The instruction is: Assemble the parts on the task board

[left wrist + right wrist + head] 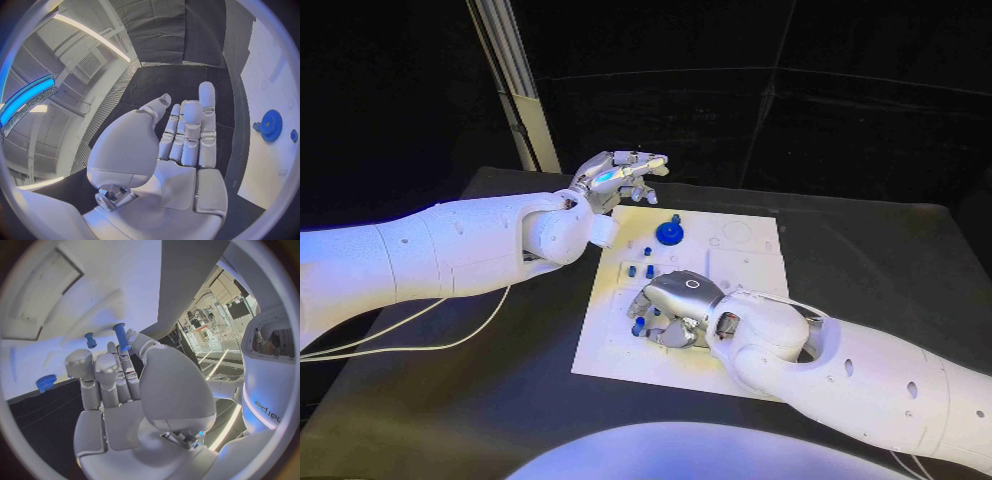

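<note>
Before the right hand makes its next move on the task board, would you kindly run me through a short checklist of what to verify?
1. Left hand out of the way: ok, it hovers past the board's far left corner, holding nothing.
2. Right hand over the task board: ok, over its near half.
3. Right hand holds a part: cannot tell; a blue peg stands at its fingertips, grip unclear.
4. Blue gear seated: ok, it stands on the far half.
5. Small blue pegs clear of the hand: not all, one stands at its fingertips.
</note>
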Robot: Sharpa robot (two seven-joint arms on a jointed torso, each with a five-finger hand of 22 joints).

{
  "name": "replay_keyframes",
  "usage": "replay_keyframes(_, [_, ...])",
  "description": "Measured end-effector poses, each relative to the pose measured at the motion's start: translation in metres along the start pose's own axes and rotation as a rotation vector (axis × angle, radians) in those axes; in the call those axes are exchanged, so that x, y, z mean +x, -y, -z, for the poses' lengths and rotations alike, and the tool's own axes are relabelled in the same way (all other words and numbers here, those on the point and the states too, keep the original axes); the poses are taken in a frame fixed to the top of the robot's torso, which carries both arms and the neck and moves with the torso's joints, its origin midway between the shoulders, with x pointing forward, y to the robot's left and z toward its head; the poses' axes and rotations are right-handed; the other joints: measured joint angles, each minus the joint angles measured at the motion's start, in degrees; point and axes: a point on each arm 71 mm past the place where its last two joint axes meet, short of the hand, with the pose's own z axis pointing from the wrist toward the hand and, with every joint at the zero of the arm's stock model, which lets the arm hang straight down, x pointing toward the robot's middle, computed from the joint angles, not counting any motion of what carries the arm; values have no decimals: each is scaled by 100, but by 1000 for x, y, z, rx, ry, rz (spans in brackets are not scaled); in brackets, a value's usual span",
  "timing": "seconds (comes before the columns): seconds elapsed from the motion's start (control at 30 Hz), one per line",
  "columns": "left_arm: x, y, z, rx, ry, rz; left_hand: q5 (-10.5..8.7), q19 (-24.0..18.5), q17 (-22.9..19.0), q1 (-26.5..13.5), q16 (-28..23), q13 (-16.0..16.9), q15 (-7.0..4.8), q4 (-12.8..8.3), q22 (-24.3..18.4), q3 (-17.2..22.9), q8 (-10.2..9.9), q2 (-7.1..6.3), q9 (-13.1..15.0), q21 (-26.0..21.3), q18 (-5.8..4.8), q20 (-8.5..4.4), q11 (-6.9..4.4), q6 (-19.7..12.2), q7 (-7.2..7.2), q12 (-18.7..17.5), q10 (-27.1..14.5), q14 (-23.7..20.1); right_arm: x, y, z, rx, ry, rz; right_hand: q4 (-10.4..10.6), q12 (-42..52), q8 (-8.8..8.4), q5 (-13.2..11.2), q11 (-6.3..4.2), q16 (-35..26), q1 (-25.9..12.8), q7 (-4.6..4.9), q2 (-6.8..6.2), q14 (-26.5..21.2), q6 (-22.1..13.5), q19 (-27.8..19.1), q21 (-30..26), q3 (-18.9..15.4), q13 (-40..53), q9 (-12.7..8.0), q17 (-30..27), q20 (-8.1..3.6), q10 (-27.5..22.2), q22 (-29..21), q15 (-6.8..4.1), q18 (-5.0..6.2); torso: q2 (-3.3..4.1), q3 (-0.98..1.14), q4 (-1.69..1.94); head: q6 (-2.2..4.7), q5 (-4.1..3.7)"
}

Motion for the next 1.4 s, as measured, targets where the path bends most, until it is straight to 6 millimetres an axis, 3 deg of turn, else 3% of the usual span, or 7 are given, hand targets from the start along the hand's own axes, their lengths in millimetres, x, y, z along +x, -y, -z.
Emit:
replay_keyframes(0.27, [0, 0, 0, 0, 1, 0, 0, 0, -13, 0, 0, -6, 0, 0, -10, 0, 0, 0, 0, 0, 0, 0, 3, 0, 0, 0, -3, 0, -2, -2, 1, -19, 26, -10, 31, 119, 0, 35, 19, -56, -118, 3, 16, -9, -380, -28, -61, -503, 16, 0, -120, 10, -198, -125, 9, 0, -3, 2, -1, 11, 3])
replay_keyframes(0.67, [-1, 0, 0, -2, 2, -1, 0, 0, -13, 0, 0, -5, 0, 0, -10, 0, 0, 0, 0, 0, 0, 0, 3, 0, 0, 0, -3, 0, -12, 7, 31, -14, 95, -48, 68, 311, 0, 117, 13, -47, -115, 34, 105, -8, -294, -27, -61, -745, 35, 30, -60, 11, -83, -84, 8, 0, -7, 8, -8, 71, -71])
replay_keyframes(0.8, [-2, -1, 0, -3, 3, -1, 0, 0, -12, 0, 0, -5, 0, 0, -10, 0, 0, 0, 0, 0, 0, 0, 3, 0, 0, 0, -3, 0, -22, 22, 55, 35, 123, -72, 173, 586, 36, 187, -40, 80, -199, 38, 189, 58, -174, 83, -16, -850, 119, 39, 95, -18, 418, 40, -15, 1, -14, 2, -13, 122, -160])
replay_keyframes(0.97, [-3, -2, 2, -6, 4, -1, 0, 0, -12, 0, 0, -5, 0, 0, -9, 0, 0, 0, 0, 0, 0, 0, 3, 0, 0, 0, -3, 0, -40, 50, 91, 185, 151, -123, 680, 1581, 241, 599, -389, 513, -788, -239, 95, 152, 103, 467, 307, -1356, 749, 95, 781, -246, 1796, 613, -282, 0, -27, -4, -28, 186, -337])
replay_keyframes(1.03, [-4, -2, 2, -8, 6, -2, 0, 0, -12, 0, 0, -5, 0, 0, -10, 0, 0, 0, 0, 0, 0, 0, 3, 0, 0, 0, -3, 0, -42, 61, 103, 257, 150, -143, 890, 1939, 354, 871, -453, 714, -883, -310, 54, 155, 174, 614, 455, -1567, 1108, 124, 1101, -338, 1895, 876, -342, -92, -34, -5, -41, 213, -424])
replay_keyframes(1.2, [-6, -3, 4, -12, 7, -4, 0, 0, -12, 0, 0, -4, 0, 0, -9, 0, 0, 0, 0, 0, 0, 0, 3, 0, 0, 0, -3, 0, -44, 83, 130, 436, 141, -194, 1355, 3339, 635, 907, -482, 979, -869, -375, 126, 154, 128, 749, 628, -2088, 2787, 167, 1518, -382, 1696, 1189, -385, -93, -46, -10, -76, 249, -568])
replay_keyframes(1.4, [-7, -4, 5, -16, 8, -4, 0, 0, -25, 27, 0, -4, 0, 0, -9, 0, 0, 27, 0, 0, 0, 0, 3, 0, 0, 0, -3, 0, -43, 98, 151, 596, 122, -241, 1396, 4955, 981, 907, -495, 1217, -924, -402, 372, 154, 74, 875, 783, -2619, 4710, 254, 1944, -380, 1708, 1496, -384, -182, -68, -11, -137, 265, -658])
